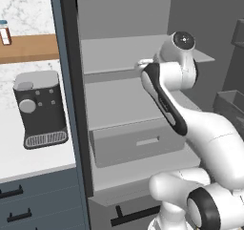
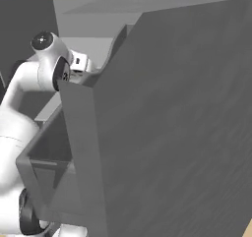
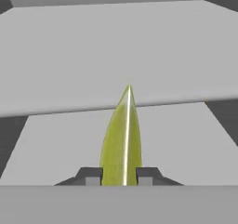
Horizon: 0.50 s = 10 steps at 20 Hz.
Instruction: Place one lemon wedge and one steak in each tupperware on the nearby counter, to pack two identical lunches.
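A yellow-green lemon wedge (image 3: 122, 141) is pinched between the two dark fingertips of the gripper (image 3: 120, 176), its pointed tip aimed away from the hand. The wedge is held above a grey shelf (image 3: 116, 56) inside an open grey fridge (image 1: 128, 129) (the white arm is reaching in). Left of the fridge, a dark coffee machine (image 1: 40, 109) is set on the white marble counter (image 1: 28, 152).

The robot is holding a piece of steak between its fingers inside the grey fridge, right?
Not quite. In the hand view the gripper is shut on a yellow-green lemon wedge, not a piece of steak. The rest is right: it is holding it inside the grey fridge, over a shelf.
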Tool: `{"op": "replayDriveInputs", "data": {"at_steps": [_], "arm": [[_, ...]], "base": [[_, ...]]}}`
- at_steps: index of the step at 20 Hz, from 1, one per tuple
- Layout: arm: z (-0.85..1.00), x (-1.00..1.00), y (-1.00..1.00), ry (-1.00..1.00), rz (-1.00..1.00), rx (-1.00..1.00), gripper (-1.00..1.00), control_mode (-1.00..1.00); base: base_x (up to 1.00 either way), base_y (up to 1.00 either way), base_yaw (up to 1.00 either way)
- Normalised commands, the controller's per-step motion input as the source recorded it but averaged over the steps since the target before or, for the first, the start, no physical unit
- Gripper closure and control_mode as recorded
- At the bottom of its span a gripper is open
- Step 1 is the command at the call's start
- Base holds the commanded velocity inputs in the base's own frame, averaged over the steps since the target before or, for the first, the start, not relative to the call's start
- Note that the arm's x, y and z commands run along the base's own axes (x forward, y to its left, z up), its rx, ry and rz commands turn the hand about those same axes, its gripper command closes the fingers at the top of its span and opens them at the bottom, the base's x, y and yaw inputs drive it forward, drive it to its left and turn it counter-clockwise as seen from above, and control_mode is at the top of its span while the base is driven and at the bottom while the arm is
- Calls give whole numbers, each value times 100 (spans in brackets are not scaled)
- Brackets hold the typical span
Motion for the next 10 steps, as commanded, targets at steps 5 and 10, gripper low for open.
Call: {"op": "replayDriveInputs", "data": {"at_steps": [5, 10], "arm": [[0, -100, -14, 0, 0, 5, 100, -100], [-1, -100, 0, 0, 0, 0, 100, -100]], "base": [[0, 0, 0], [0, 0, 0]]}}
